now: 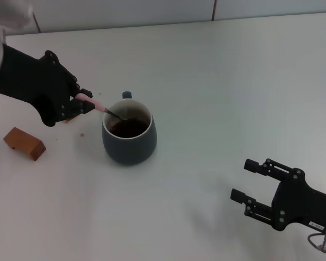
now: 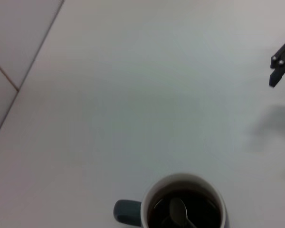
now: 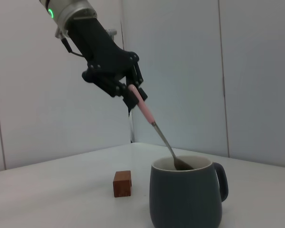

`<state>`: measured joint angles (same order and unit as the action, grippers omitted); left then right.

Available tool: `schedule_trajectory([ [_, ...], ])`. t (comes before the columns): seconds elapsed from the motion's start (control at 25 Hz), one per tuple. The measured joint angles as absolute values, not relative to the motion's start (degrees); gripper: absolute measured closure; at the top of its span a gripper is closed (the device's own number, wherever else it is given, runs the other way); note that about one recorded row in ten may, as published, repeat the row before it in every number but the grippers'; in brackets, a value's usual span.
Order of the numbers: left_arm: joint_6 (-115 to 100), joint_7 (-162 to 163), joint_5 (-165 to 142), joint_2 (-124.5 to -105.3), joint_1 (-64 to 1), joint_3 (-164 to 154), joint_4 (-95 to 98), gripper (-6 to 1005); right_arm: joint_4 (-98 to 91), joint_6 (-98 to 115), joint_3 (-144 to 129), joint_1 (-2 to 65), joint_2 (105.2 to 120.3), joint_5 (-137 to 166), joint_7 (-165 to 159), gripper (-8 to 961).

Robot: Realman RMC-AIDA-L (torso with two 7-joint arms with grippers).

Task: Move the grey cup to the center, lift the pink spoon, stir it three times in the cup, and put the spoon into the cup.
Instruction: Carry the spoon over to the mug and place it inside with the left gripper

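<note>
We hold the pink spoon (image 1: 98, 104) in our left gripper (image 1: 81, 103). The gripper is pinching the pink end of the spoon. The spoon slants down and away from the gripper, and its shiny round end sits inside the grey cup (image 1: 129, 136). From the left wrist view we see that round end (image 2: 177, 212) hanging above the dark brown drink.

The grey cup stands upright on the white worktop (image 1: 223, 98), just beside our left gripper and lower than it. Its small handle (image 1: 127, 95) sticks out on the far side of the cup. In the right wrist view the spoon (image 3: 154, 126) runs from the gripper (image 3: 133, 95) down over the white rim and into the cup (image 3: 186, 197).

A brown wooden block (image 1: 25, 143) lies on the worktop, near our left gripper on the side away from the cup. It is not touching the cup or the spoon. There are a few tiny brown spots (image 1: 82, 134) on the worktop between the block and the cup.

Our right gripper (image 1: 249, 184) hangs low over the worktop, well apart from the cup. Its two fingers are spread wide and it holds nothing. The left wrist view shows just its finger tip (image 2: 275, 76) far away at the edge.
</note>
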<state>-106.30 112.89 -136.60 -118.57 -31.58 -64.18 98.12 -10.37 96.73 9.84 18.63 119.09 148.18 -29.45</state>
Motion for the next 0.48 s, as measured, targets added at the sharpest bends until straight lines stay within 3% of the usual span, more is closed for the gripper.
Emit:
schedule_trajectory([
  [0.48,-100.29,119.96,-148.53,-118.82,-33.35,-80.49,98.83,865,-9.77,96.67,9.84,18.44,119.09,148.19,-29.53,258],
])
